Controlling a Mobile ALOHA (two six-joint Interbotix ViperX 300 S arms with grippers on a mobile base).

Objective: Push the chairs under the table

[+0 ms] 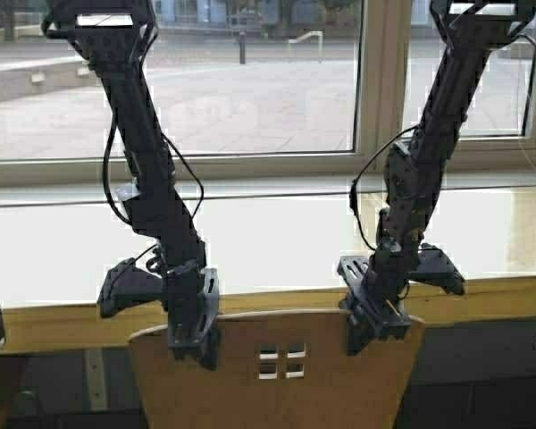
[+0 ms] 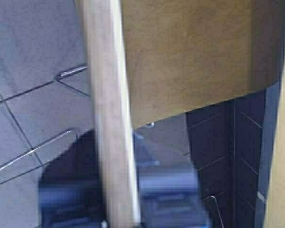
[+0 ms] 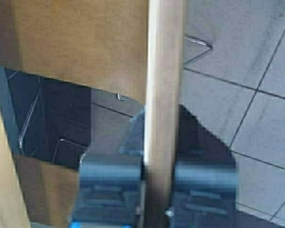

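Chair: a light tan moulded plywood chair [image 1: 277, 375] with four small square cutouts in its curved backrest is seen at the bottom centre of the high view, its top edge lying just below the yellowish front edge of the worktop.

Worktop: the long narrow pale glossy worktop [image 1: 277, 255] runs across the middle of the high view, beneath the window.

Left gripper: the left gripper [image 1: 192, 335] is placed at the lower left of centre, on the top edge of the backrest; in the left wrist view the backrest edge [image 2: 107, 118] is seen passing between the jaws, which are clamped on it.

Right gripper: the right gripper [image 1: 375, 322] is placed at the lower right of centre on the same top edge; in the right wrist view the backrest edge [image 3: 164, 95] is seen held between the dark jaws, closed on it.

Seat and legs: in both wrist views the seat is seen beyond the backrest, with thin silver metal legs [image 3: 199, 45] on the grey tiled floor [image 3: 247, 95].

Progress: this chair is judged to be nearly home, since its backrest lies close to the worktop's front edge; how far the seat reaches under cannot be told.

Remaining: a last short push may be needed, then release; only part of another chair is in view, so its state cannot be judged.
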